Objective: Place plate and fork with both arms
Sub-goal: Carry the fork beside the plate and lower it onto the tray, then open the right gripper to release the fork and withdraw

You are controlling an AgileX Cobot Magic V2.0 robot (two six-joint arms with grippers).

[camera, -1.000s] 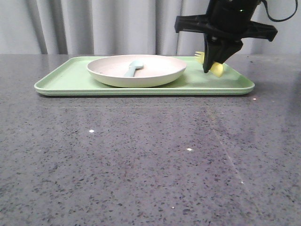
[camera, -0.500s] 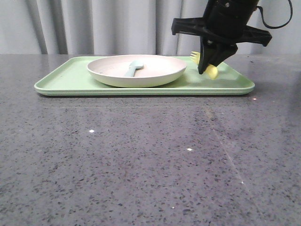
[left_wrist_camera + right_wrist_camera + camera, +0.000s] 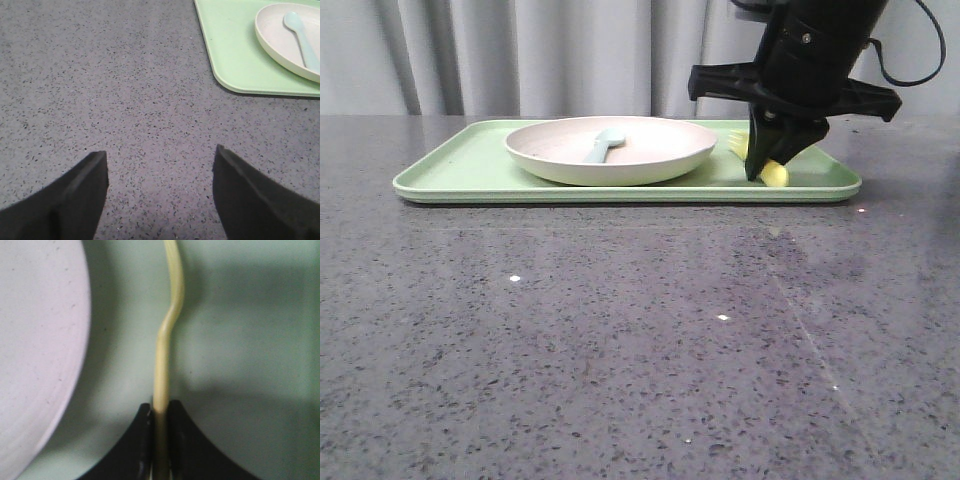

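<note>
The table [image 3: 620,340] is a grey speckled stone-look surface that fills the lower part of the front view. A grey curtain [image 3: 520,55] hangs behind it.

The tray [image 3: 460,170] is a large, light green rectangle with rounded corners. It lies flat at the far side of the table.

The plate [image 3: 620,160] is a wide, shallow, off-white dish. It rests on the tray, left of the tray's centre line as seen from the front. A pale blue spoon [image 3: 603,145] lies inside the plate.

The right gripper [image 3: 767,165] hangs over the right part of the tray, just to the right of the plate. Its two fingers are closed tight on the handle of the fork [image 3: 772,172]. In the right wrist view, the fork [image 3: 167,340] appears edge-on as a thin yellow strip that runs out from between the finger pads [image 3: 142,440]. It lies over green tray surface, beside the plate rim [image 3: 75,340] and apart from it. In the front view, the yellow handle end shows below the fingertips and the tines show on the left side of the fingers. Whether the fork touches the tray cannot be determined.

The left gripper [image 3: 160,195] is spread wide and holds nothing. It hovers over bare table, near the corner of the tray [image 3: 225,60] and clear of it.
</note>
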